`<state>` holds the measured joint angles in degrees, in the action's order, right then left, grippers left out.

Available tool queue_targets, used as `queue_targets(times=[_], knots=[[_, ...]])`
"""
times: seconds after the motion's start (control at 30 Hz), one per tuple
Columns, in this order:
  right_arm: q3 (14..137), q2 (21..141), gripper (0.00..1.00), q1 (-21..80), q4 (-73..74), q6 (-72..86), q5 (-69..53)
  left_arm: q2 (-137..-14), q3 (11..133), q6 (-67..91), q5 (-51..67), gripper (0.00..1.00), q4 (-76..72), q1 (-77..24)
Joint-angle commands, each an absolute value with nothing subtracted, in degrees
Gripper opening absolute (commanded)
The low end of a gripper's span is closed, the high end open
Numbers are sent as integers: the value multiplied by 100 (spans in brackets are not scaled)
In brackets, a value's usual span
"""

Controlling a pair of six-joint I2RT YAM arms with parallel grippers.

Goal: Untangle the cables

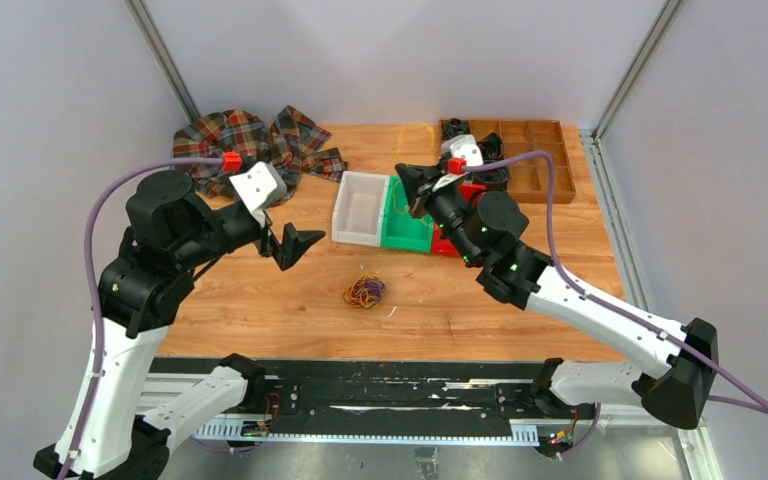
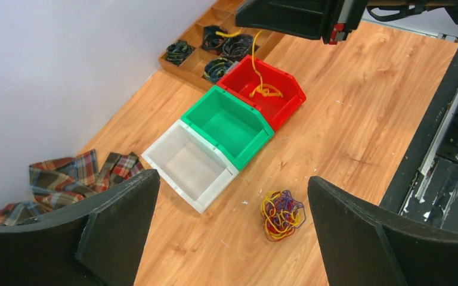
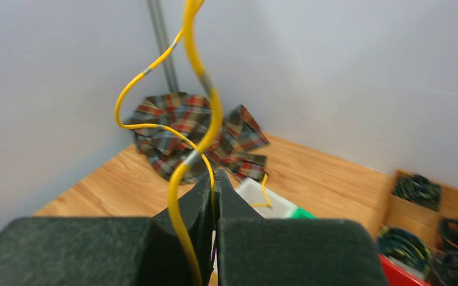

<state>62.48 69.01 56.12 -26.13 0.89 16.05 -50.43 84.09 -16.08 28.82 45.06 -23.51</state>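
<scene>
Above the green bin, right fingers [image 3: 95, 250] pinch a yellow cable [image 2: 266, 91]; left fingers [image 2: 113, 220] spread empty.
Its dangling tail may snag the bin's rim.

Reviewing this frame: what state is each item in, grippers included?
yellow cable: lifted, lower end in midair
right gripper: shut on yellow cable
left gripper: open, empty
tangle: knotted, lying free
green bin: empty
white bin: empty
cloth: crumpled
</scene>
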Motion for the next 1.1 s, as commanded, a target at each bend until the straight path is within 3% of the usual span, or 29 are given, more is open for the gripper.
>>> queue_targets(times=[0.0,0.33,0.7,1.07], knots=[[5827,6733,0,4858,-1924,400,1429,-4914,8310,-1579,2677,100,4403,-2391],[5424,7111,1,3209,-2024,1319,966,-4882,8105,-1566,2105,98,4996,-2392],[5375,8197,0,2988,-1590,1285,1931,-4972,8145,-1514,1832,98,5259,-2397],[6813,9748,1,2815,1023,1543,2225,-5062,8255,-1598,1728,98,5357,-2395]])
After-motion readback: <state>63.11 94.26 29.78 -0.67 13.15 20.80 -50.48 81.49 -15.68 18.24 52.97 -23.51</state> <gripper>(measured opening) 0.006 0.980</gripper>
